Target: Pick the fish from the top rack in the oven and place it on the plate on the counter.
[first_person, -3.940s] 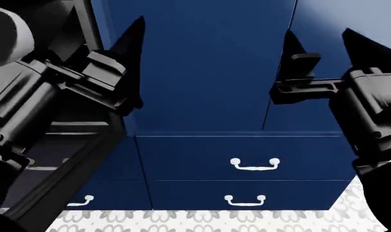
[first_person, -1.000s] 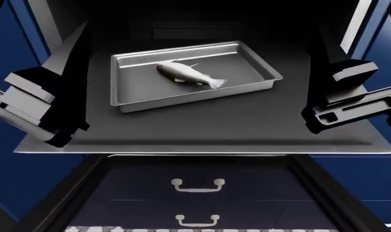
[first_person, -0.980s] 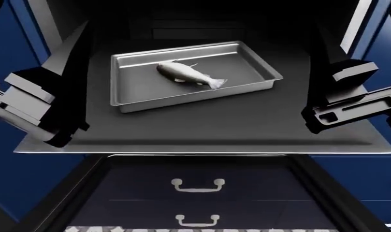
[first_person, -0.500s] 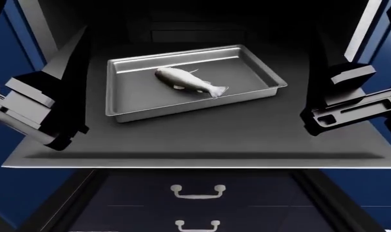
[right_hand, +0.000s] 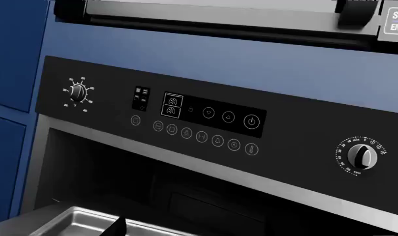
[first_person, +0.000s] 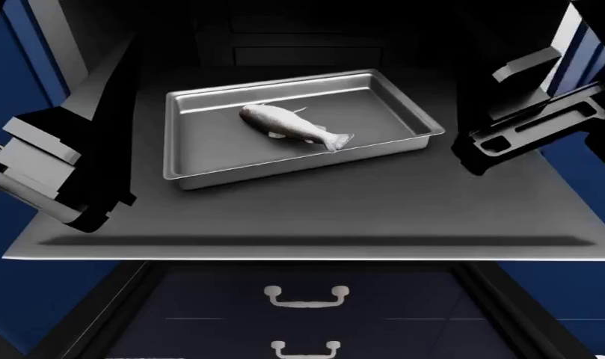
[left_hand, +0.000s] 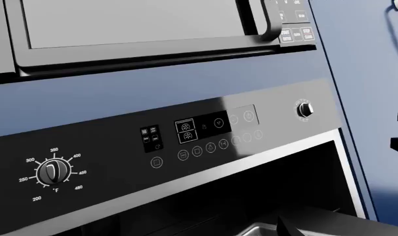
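Observation:
The fish lies silvery-grey in a shiny steel tray on the dark top rack, which sticks out of the black oven. My left gripper is open and empty at the rack's left edge. My right gripper is open and empty above the rack's right edge, to the right of the tray. The wrist views show the oven's control panel and a tray corner; the fish is hidden there. The plate and counter are out of view.
The oven's drop-down door hangs open below the rack, with white drawer handles showing through its glass. Navy cabinets flank the oven. Temperature knobs sit on the panel, with a microwave above.
The view turned from navy drawers to the open oven, with the rack now closer. In the last half second my right gripper rose; the left one, fish and tray stayed put.

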